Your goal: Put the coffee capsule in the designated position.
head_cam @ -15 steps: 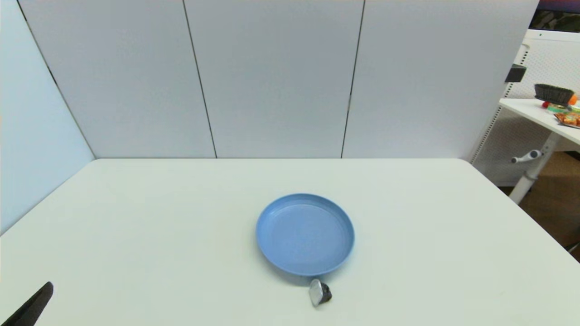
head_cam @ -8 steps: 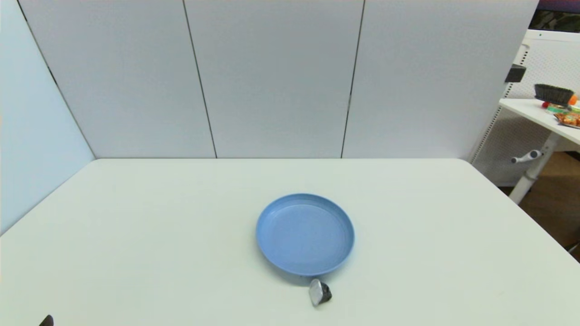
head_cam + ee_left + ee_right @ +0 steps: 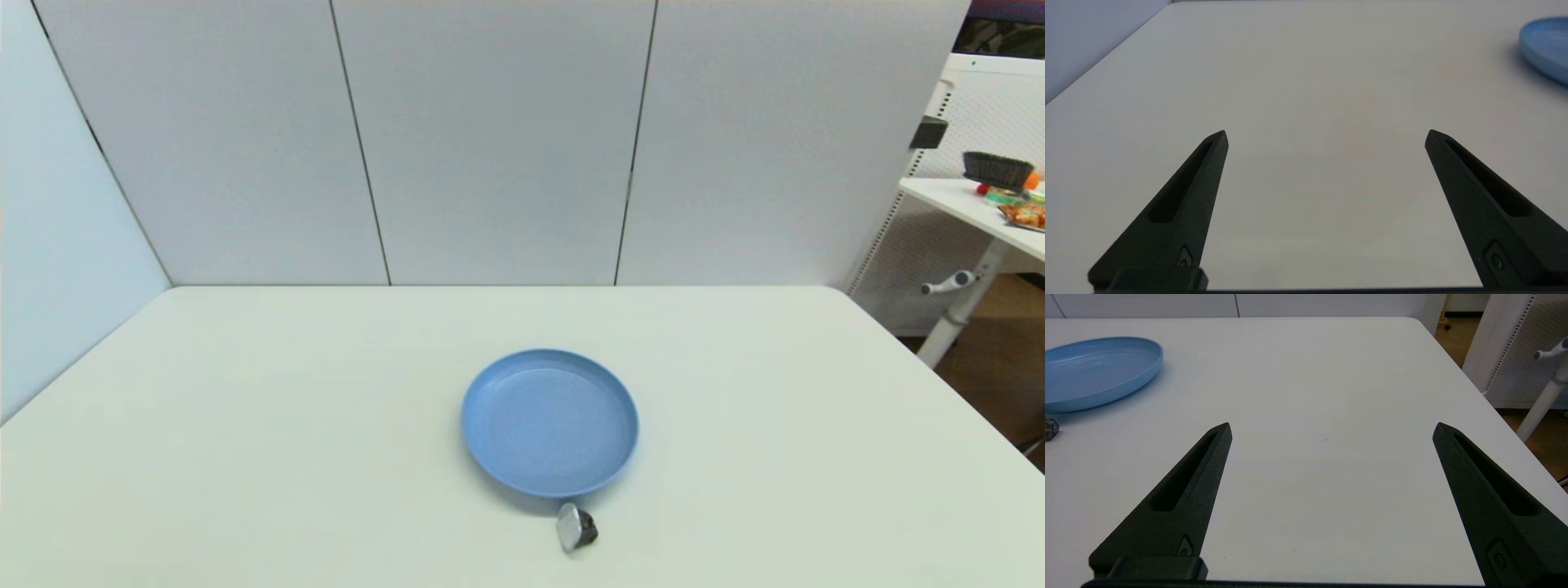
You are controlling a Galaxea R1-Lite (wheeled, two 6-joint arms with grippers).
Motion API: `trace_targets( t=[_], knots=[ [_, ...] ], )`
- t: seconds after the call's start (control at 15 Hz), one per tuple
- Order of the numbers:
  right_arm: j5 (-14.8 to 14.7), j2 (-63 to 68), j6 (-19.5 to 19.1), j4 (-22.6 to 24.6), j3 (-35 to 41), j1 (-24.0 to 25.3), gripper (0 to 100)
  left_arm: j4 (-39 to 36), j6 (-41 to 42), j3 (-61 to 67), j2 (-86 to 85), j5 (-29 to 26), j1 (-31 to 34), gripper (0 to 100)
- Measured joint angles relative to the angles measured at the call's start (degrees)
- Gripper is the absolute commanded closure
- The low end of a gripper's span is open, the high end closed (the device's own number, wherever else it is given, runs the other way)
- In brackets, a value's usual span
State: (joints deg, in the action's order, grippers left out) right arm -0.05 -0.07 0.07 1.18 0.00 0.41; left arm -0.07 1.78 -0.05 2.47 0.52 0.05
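Tiny capsule point(image 3: 576, 527), shiny silver face, dark grey body, lying tipped on table point(image 3: 245, 425) right by blue plate point(image 3: 549, 422). Left gripper point(image 3: 1326, 139) & right gripper point(image 3: 1332, 430) spread wide, holding nothing.

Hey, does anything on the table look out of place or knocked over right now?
Only the coffee capsule: it lies tipped on its side on the table, just outside the blue plate at its near rim.

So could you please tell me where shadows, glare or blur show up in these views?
Head view: the blue plate casts a soft shadow toward the coffee capsule, whose foil glints. Left wrist view: the plate's edge looks blurred. Right wrist view: everything reads sharp.
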Motion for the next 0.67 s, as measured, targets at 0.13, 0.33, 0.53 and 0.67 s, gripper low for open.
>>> trace_targets(
  t=[0.13,0.33,0.53,0.67],
  knots=[
    [-0.02,0.00,0.04,0.00,0.00,0.00,0,0.07,-0.41,0.02,-1.54,-0.01,-0.07,0],
    [-0.02,0.00,0.02,0.00,0.00,0.00,0,0.07,-1.07,0.05,-2.40,0.05,-0.12,0],
    [-0.02,0.00,0.02,0.00,0.00,0.00,0,-0.06,-2.13,0.05,-2.52,0.18,-0.12,0],
    [-0.05,0.00,0.00,0.00,0.00,0.00,0,-0.06,-2.30,0.05,-2.57,0.24,-0.15,0]
  ],
)
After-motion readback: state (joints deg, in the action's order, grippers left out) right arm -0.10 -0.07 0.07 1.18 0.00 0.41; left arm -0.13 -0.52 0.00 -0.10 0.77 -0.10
